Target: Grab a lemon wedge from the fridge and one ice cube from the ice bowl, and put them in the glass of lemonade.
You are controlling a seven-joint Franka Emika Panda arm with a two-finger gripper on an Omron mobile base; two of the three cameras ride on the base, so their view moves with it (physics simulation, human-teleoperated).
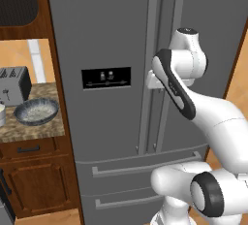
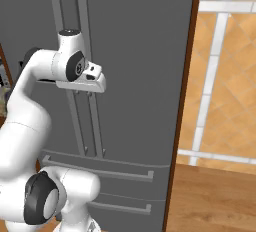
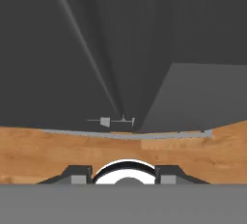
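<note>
Wooden flooring (image 2: 215, 201) and an orange tiled wall (image 2: 225, 66) lay to the right of the fridge (image 1: 111, 35), which filled most of both base views with its doors closed; whatever it held was hidden behind them. Its black dispenser panel (image 1: 106, 78) sat on the left door, and the two bottom drawers (image 1: 140, 170) were partly covered by the robot's own white body.

The arm reached up to the pair of long vertical handles (image 1: 151, 69) at the seam between the doors. The claw (image 2: 82, 87) sat right at those handles, on the near side of them in the right base view, but the wrist and hand blocked the fingers from both base cameras. In the hand view the two dark finger tips (image 3: 77, 175) stood apart at the bottom edge, nothing visible between them; whether they touched a handle I could not tell.

Left of the fridge a wooden cabinet carried a stone-patterned countertop (image 1: 34, 127). On it rested the ice bowl (image 1: 37, 111), whitish contents inside, with a toaster (image 1: 13, 85) just behind it. The glass of lemonade (image 1: 2, 115) was cut off by the left frame edge, close beside the bowl. Open floor spread to the right of the fridge.
</note>
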